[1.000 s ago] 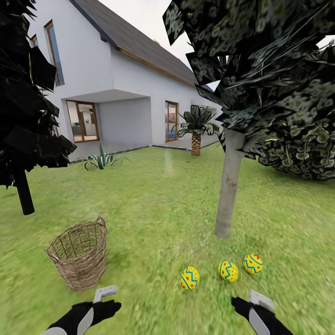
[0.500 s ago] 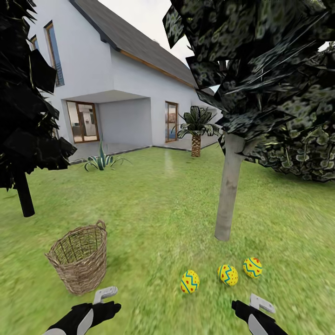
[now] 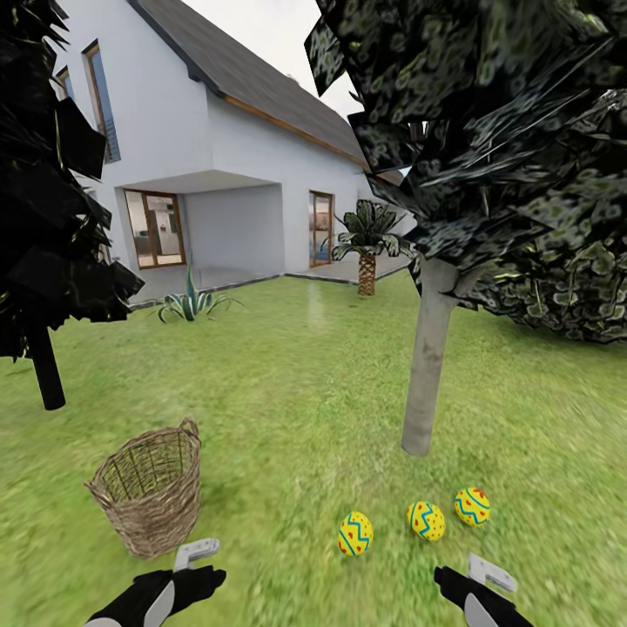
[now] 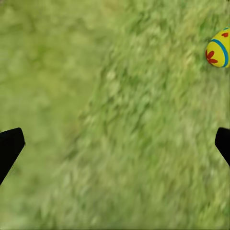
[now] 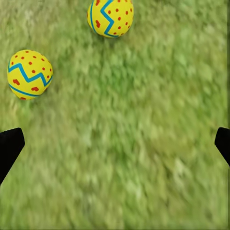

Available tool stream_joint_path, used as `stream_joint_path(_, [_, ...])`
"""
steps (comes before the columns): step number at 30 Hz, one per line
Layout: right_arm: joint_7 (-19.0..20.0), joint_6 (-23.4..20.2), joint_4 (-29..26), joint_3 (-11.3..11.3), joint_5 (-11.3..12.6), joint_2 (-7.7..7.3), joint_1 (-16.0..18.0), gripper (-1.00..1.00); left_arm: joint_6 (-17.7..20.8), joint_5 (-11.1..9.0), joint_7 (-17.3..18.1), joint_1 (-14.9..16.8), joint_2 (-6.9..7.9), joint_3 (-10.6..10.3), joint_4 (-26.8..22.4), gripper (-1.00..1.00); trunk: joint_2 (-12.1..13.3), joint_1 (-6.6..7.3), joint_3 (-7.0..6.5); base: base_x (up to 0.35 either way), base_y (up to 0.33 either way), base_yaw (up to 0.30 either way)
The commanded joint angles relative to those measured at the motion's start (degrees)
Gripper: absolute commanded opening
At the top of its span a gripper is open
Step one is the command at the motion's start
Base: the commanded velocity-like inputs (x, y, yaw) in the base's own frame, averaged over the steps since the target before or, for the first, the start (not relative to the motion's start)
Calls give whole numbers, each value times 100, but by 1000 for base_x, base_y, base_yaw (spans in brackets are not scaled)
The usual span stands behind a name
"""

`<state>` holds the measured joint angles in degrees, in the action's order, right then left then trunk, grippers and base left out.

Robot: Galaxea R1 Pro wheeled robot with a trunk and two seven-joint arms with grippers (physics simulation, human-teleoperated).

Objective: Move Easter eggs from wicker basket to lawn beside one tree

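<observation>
Both arms have drawn back from Easter eggs (image 3: 427,521).

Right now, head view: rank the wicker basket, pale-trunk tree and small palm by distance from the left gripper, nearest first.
1. Wicker basket: on the lawn just ahead of the left gripper.
2. Pale-trunk tree: farther ahead, off to the right, behind the three eggs.
3. Small palm: farthest, by the house.

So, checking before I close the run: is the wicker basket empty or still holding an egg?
Looks empty: the wicker basket shows only weave inside, and three Easter eggs lie on the lawn.
</observation>
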<state>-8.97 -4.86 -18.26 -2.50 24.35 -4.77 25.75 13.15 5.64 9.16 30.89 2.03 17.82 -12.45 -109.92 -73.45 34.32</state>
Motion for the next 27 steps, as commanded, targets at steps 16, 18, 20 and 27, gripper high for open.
stream_joint_path(16, [-17, 55, 33, -14, 17, 2, 0, 100, -58, 60, 16, -47, 2, 49, -12, 100, 640, 353, -281, 0, 0, 0])
stream_joint_path(18, [-17, 55, 33, -14, 17, 2, 0, 100, -58, 60, 16, -48, 0, 48, -12, 100, 720, 397, -317, 0, 0, 0])
stream_joint_path(20, [-17, 55, 33, -14, 17, 2, 0, 100, -61, 60, 16, -48, 0, 49, -12, 100, 801, 441, -353, 0, 0, 0])
stream_joint_path(27, [-17, 55, 33, -14, 17, 2, 0, 100, -75, 60, 15, -48, 0, 47, -12, 100, 1081, 594, -479, 0, 0, 0])
